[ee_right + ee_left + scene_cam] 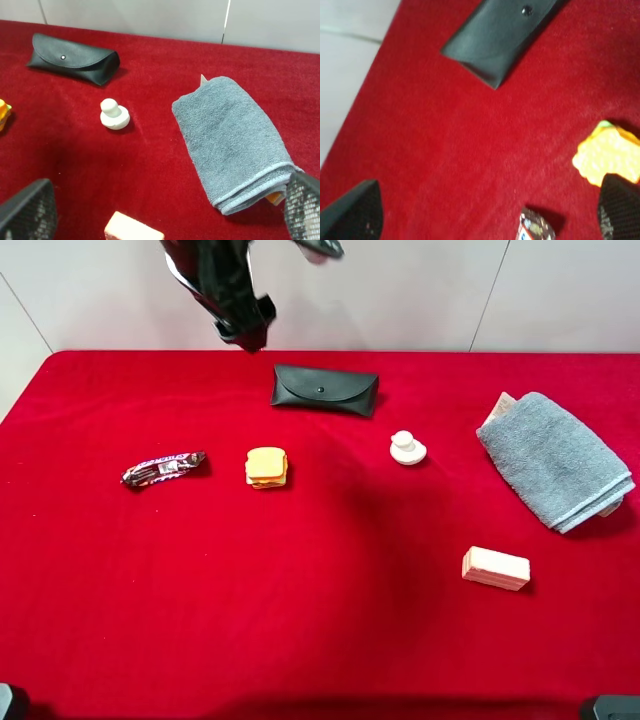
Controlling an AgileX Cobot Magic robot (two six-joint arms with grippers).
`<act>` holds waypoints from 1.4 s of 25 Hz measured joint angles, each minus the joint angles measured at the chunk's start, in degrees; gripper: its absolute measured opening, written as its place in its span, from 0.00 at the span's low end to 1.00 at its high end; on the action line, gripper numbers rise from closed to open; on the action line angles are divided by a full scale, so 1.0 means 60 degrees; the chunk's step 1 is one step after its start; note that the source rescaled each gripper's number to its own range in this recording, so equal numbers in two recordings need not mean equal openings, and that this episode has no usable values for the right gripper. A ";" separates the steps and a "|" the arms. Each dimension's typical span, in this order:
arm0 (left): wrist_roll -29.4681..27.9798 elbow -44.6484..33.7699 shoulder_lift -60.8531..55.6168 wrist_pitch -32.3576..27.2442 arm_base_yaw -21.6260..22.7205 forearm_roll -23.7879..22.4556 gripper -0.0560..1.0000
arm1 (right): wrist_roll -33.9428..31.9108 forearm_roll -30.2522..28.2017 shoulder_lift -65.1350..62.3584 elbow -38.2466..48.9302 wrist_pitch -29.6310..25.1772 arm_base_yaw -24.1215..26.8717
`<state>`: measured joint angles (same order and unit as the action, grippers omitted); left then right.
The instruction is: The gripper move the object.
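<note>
Left end effector (485, 215) open, empty

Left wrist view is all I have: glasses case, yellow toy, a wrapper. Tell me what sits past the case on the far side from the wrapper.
Observer: A small white knob-shaped piece stands on the cloth to the right of the glasses case and a little nearer the front, apart from it.
Operator: Go on, name what lies farther right.
Observer: A folded grey towel lies near the right edge of the red table.
Operator: Now place my gripper against the case.
Observer: In the high view the left gripper hangs by the table's far edge, to the left of the case, not touching it.
</note>
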<state>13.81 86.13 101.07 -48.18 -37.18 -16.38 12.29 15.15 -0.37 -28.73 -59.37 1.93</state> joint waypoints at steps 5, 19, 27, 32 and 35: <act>-0.0413 0.0000 -0.0754 -0.1000 0.0000 0.0000 0.77 | 0.0000 0.0000 0.0000 0.0000 0.0000 0.0000; -0.0721 -0.1166 -0.1976 -0.3081 0.0000 0.1106 0.77 | 0.0000 0.0003 0.0000 0.0000 0.0000 0.0000; -0.1628 -0.3716 -0.3996 -0.2805 0.0000 0.1225 0.77 | 0.0000 0.0003 0.0000 0.0000 0.0000 0.0000; -0.2700 -0.5147 -0.5449 -0.2656 0.0000 0.1232 0.77 | 0.0000 0.0003 0.0000 0.0000 0.0000 0.0000; -0.3360 -0.6088 -0.6292 -0.2526 0.0000 0.1242 0.77 | 0.0000 0.0003 0.0000 0.0000 0.0000 0.0000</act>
<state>-6.35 49.60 63.31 -63.33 -37.18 -8.93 12.29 15.17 -0.37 -28.73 -59.37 1.93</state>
